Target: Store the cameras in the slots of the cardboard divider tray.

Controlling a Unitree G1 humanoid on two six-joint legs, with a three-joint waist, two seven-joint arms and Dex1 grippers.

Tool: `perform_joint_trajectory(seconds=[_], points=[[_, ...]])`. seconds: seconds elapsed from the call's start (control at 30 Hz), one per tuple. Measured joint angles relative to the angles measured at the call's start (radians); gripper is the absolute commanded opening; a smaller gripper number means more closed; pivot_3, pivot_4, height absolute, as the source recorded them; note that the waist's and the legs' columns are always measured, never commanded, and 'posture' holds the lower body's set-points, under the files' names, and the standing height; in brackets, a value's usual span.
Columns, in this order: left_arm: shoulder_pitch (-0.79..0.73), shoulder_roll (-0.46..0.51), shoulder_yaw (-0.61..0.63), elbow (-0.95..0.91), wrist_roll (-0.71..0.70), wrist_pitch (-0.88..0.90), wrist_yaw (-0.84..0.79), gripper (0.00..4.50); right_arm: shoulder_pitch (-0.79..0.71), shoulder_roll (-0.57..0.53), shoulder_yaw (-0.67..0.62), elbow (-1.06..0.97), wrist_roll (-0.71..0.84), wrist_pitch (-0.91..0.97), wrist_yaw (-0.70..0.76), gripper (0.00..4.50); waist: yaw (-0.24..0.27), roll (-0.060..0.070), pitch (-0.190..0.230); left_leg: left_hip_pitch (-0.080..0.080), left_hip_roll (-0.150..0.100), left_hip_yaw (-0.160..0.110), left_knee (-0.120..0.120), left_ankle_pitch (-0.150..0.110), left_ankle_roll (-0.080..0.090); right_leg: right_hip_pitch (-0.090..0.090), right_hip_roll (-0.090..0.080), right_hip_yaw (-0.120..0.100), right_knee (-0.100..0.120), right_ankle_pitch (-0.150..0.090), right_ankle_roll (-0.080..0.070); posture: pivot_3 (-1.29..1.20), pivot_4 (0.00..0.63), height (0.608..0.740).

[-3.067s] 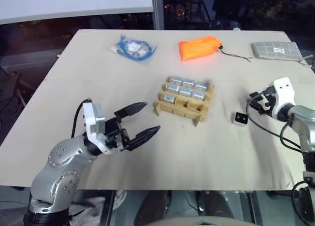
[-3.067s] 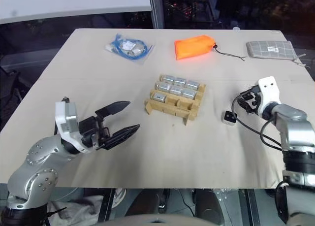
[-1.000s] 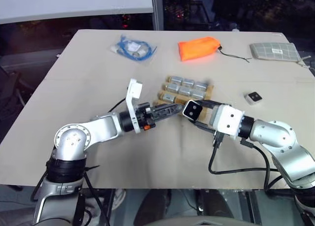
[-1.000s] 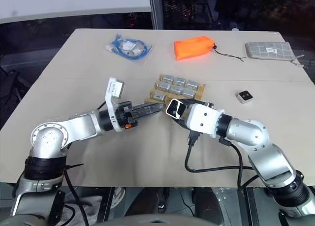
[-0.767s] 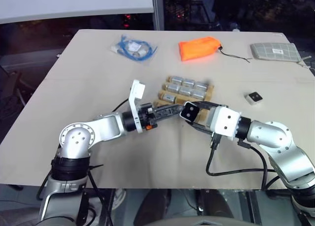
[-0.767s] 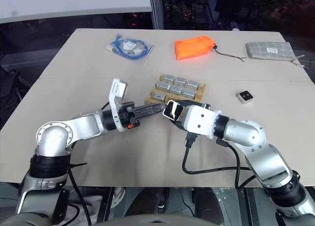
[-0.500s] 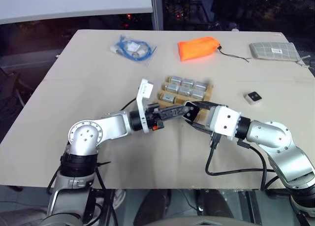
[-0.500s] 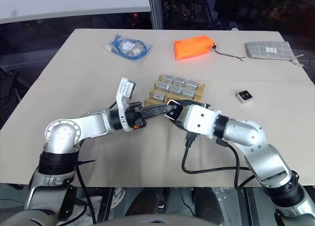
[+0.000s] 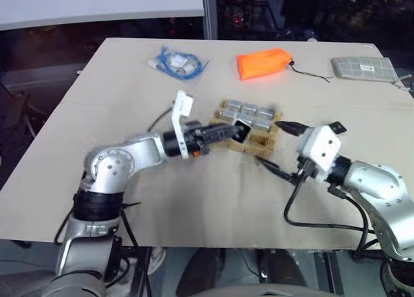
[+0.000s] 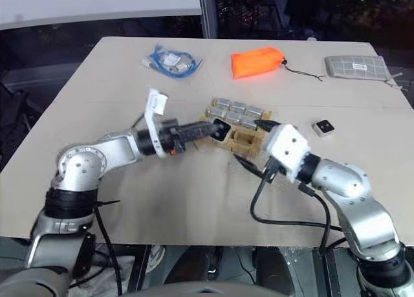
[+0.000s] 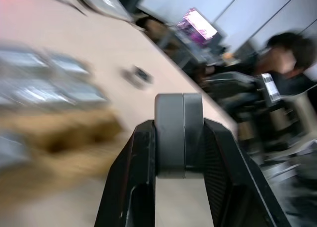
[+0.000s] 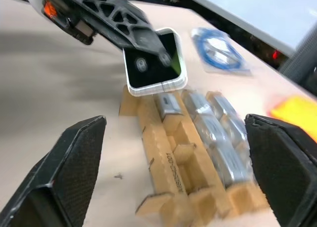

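The cardboard divider tray [image 9: 259, 143] sits mid-table with several silver cameras [image 9: 249, 110] in its far slots. My left gripper [image 9: 233, 131] reaches in from the left and is shut on a camera [image 10: 220, 129], held just above the tray's near-left corner with its black face toward the right wrist view, where the camera [image 12: 154, 64] shows. In the left wrist view the same camera [image 11: 178, 135] sits between the fingers. My right gripper [image 9: 279, 147] is open, apart from the tray on its right side. Another camera [image 10: 323, 127] lies loose on the table to the right.
A blue cable bag [image 9: 178, 61], an orange pouch [image 9: 264, 62] and a flat grey gridded pouch [image 9: 362, 67] lie along the table's far side. A person [image 11: 280, 54] sits beyond the table in the left wrist view.
The camera has passed from my right gripper to my left. The right gripper has opened and drawn back to the right; the left has carried the camera over the tray.
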Motion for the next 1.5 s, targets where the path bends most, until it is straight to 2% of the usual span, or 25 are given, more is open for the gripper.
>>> perform_joint_trajectory(seconds=[0.03,0.1,0.2,0.37,0.57,0.87,1.47,1.5], points=[[-0.022,0.009,-0.013,0.025,0.037,-0.03,-0.038,0.7,0.015,-0.001,-0.015,-0.008,0.016,0.006,0.002,4.48,0.0,0.0,0.0,0.0,0.0,0.0,0.0,0.0,0.0,0.0,0.0,0.0,0.0,0.0,0.0,0.0,0.15,0.74],[-0.145,0.014,-0.106,0.191,0.218,-0.203,-0.221,0.7,0.079,-0.014,-0.076,-0.042,0.088,0.025,0.01,4.48,0.005,0.0,0.0,-0.001,-0.001,0.0,0.0,0.0,0.0,0.0,0.0,-0.001,-0.002,0.0,0.0,0.0,0.15,0.74],[-0.287,-0.036,-0.199,0.452,0.431,-0.453,-0.429,0.7,0.115,-0.026,-0.132,-0.08,0.156,0.041,0.004,4.48,0.001,0.0,0.0,-0.001,-0.002,0.0,-0.001,-0.001,0.002,0.0,-0.002,0.0,-0.002,0.0,0.0,0.0,0.15,0.74],[-0.443,-0.16,-0.245,0.826,0.632,-0.727,-0.611,0.7,0.172,-0.03,-0.157,-0.108,0.178,0.039,-0.035,4.48,-0.003,-0.002,0.001,-0.003,-0.001,-0.002,-0.002,-0.001,0.002,-0.002,-0.001,-0.001,-0.003,0.0,0.0,0.0,0.15,0.74],[-0.546,-0.234,-0.238,1.054,0.755,-0.897,-0.686,0.7,0.224,-0.025,-0.155,-0.133,0.171,0.025,-0.08,4.48,-0.016,-0.003,0.002,-0.003,-0.002,-0.001,0.0,-0.003,0.006,-0.002,0.001,-0.001,-0.001,-0.001,0.002,0.0,0.15,0.74],[-0.562,-0.261,-0.234,1.173,0.891,-1.051,-0.748,0.7,0.271,-0.021,-0.152,-0.145,0.148,-0.007,-0.113,4.48,-0.029,-0.003,0.002,-0.003,-0.002,-0.002,0.004,-0.003,0.006,0.0,0.002,-0.002,0.002,-0.001,0.003,0.0,0.15,0.74],[-0.617,-0.287,-0.223,1.282,1.064,-1.219,-0.688,0.7,0.283,-0.039,-0.154,-0.136,0.134,-0.037,-0.109,4.48,-0.031,-0.004,0.002,-0.002,-0.002,-0.003,0.007,-0.003,0.007,0.002,0.003,-0.002,0.003,-0.001,0.003,0.0,0.15,0.74],[-0.618,-0.288,-0.221,1.285,1.066,-1.22,-0.689,1.77,0.284,-0.039,-0.154,-0.136,0.134,-0.037,-0.109,4.5,-0.031,-0.004,0.002,-0.002,-0.002,-0.003,0.007,-0.003,0.007,0.002,0.003,-0.002,0.004,-0.001,0.003,0.0,0.15,0.74]])
